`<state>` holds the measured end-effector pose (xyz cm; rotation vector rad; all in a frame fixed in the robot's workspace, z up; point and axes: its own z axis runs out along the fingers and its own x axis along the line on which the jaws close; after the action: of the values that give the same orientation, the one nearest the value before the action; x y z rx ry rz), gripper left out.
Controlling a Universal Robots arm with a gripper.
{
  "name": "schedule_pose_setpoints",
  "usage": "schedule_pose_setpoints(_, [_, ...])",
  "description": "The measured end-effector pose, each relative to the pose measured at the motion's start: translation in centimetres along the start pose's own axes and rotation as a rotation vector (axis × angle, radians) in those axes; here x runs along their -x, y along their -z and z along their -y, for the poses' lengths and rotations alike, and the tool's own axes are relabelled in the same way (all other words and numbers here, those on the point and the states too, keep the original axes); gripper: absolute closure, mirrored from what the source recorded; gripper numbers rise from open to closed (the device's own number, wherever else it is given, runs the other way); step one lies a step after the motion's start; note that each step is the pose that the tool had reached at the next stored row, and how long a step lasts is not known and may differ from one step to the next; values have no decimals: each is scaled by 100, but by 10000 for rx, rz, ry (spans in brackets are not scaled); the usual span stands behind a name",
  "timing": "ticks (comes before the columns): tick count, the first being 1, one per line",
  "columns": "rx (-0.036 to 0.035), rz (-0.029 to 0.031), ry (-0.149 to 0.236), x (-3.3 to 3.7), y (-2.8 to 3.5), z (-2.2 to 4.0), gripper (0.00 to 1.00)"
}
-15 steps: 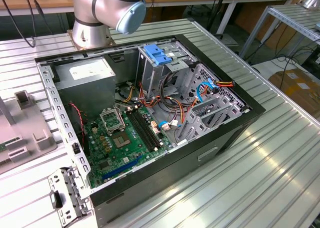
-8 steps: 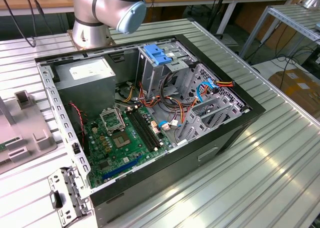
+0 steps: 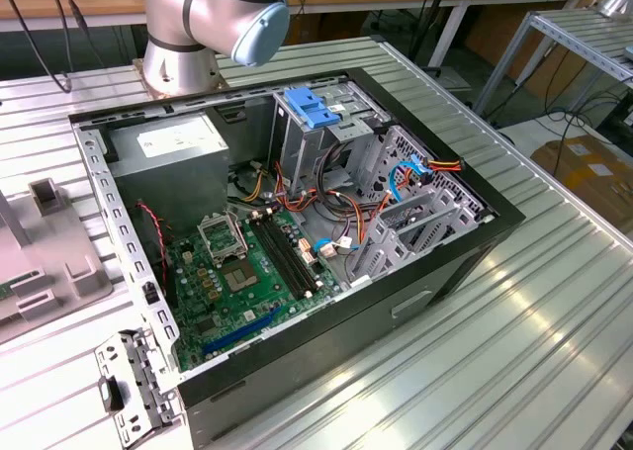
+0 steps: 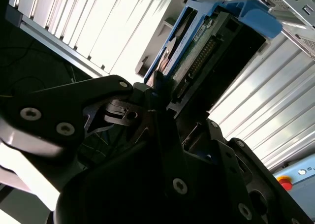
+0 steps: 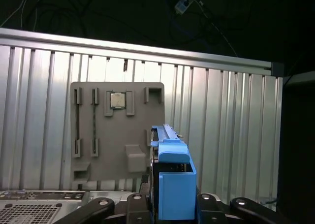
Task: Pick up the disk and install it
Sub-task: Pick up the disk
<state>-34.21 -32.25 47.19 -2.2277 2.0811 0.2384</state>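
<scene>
Count: 1 arm point(image 3: 213, 15), 1 gripper point(image 5: 173, 208), 1 disk point(image 5: 174, 182), 1 open computer case point(image 3: 326, 343), 1 grey tray point(image 5: 113, 135), 1 slotted metal table point(image 3: 495, 371).

Disk vs gripper: in both wrist views the disk stands on edge between the 2 black fingers point(image 5: 135, 204) and sticks out past them. We read the gripper as clamped on the disk, 1 finger on each broad face. Blue plastic rails wrap the disk's edges. In the second wrist view its connector end point(image 4: 204, 56) faces us, with ribbed metal behind. The disk is off the table, held in the air. In the first wrist view the grey tray lies on the table beyond it.

Containers: the grey tray has several shaped recesses, and 1 small square chip point(image 5: 117, 100) sits in 1 of them. In the exterior view the case lies on its side with the side panel off. Inside are 1 green motherboard point(image 3: 237, 282), 1 grey power supply box point(image 3: 173, 153), 1 metal drive cage point(image 3: 341, 143) with 1 light-blue latch point(image 3: 312, 107) on top, and loose coloured cables point(image 3: 336, 208) between cage and board. The tray is at the exterior view's left of the case.
</scene>
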Motion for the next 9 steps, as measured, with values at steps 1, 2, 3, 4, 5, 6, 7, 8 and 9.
schedule_pose_setpoints(1, [0, 1, 0, -3, 1, 5, 64])
schedule_pose_setpoints(2, [0, 0, 0, -5, 1, 11, 64])
schedule_pose_setpoints(3, [-1, 1, 0, -8, 2, 15, 64])
schedule_pose_setpoints(4, [-1, 0, 0, -11, 3, 20, 64])
schedule_pose_setpoints(5, [-1, 1, 0, -14, 3, 26, 64])
schedule_pose_setpoints(6, [-1, 0, 0, -16, 4, 31, 64])
schedule_pose_setpoints(7, [0, 0, 0, -19, 5, 38, 64])
schedule_pose_setpoints(8, [-1, 1, 0, -21, 5, 43, 64])
schedule_pose_setpoints(9, [0, 1, 0, -23, 6, 47, 64])
